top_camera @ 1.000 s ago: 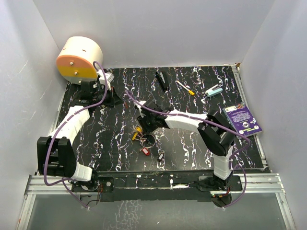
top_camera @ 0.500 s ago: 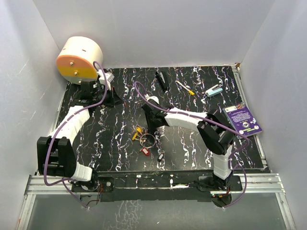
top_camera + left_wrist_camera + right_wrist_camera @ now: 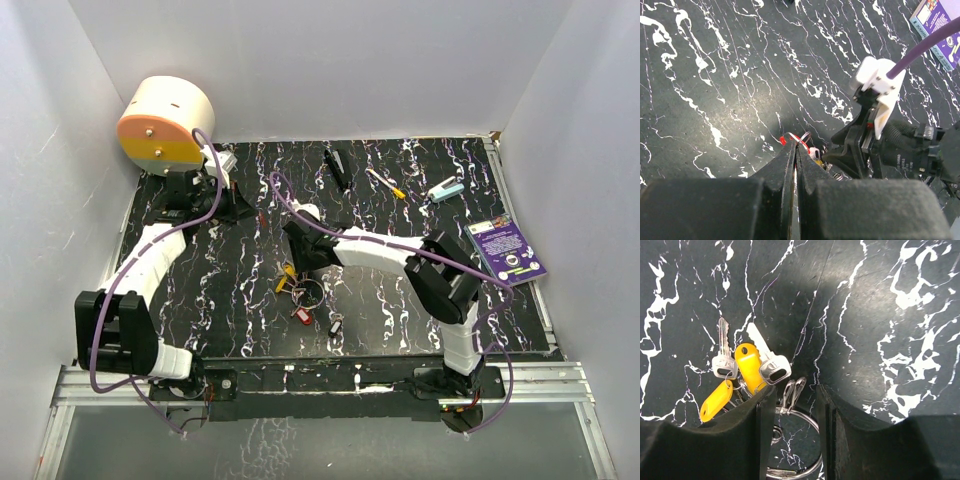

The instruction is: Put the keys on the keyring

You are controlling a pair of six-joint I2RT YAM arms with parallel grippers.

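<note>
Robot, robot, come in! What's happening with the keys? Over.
Left tool shut, well back from the pile. Right tool open, low over the ring. Keys bunched beside it. Nothing blocking. Over.

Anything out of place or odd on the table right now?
Nothing looks spilled or broken. The only oddity is the purple booklet, which lies tilted at the right and straddles the edge of the black mat.

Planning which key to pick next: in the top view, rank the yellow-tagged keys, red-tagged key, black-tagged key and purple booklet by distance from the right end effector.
1. yellow-tagged keys, just below the right end effector
2. red-tagged key, toward the bases
3. black-tagged key, right of the red one
4. purple booklet, far right edge
</note>
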